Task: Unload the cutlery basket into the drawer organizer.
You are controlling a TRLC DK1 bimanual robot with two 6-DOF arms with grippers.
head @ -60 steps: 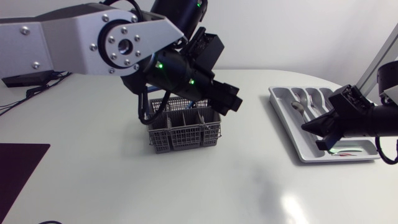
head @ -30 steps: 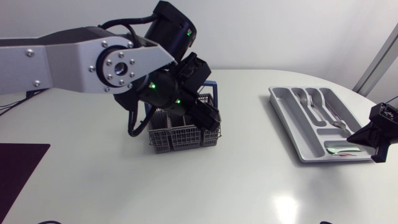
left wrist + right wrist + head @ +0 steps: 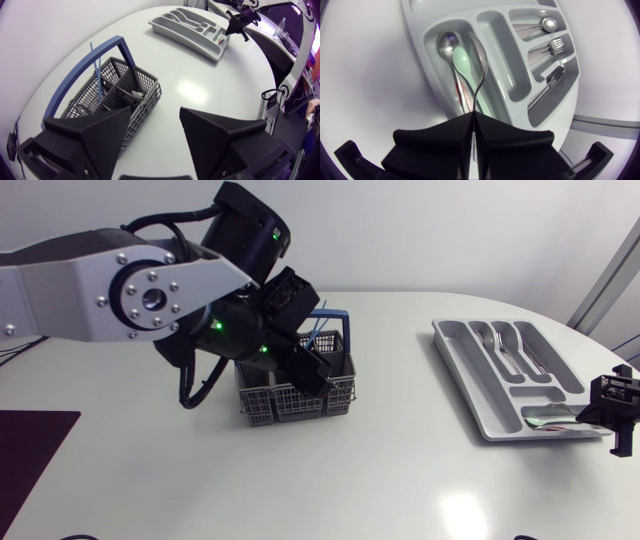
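My left hand is hanging just above the cutlery basket, with its two fingers spread wide and holding nothing. Inside the basket I am seeing three things waiting: two thin blue sticks standing up by the blue handle, and one small pale piece poking out of a middle pocket. More may be hiding lower down; I cannot tell.

My right hand is sitting well apart from the basket, at the far end of the drawer organizer. Its fingers are pressed together, and it seems to be carrying a metal spoon.

The organizer is lying on the tabletop, well apart from the basket, toward my right arm. It is holding five pieces: in the wide slot farthest from the basket, one metal spoon and one green spoon; in the long slots, one spoon, one fork and one knife.

So I am guessing the job is mostly done, with the basket's last pieces left.
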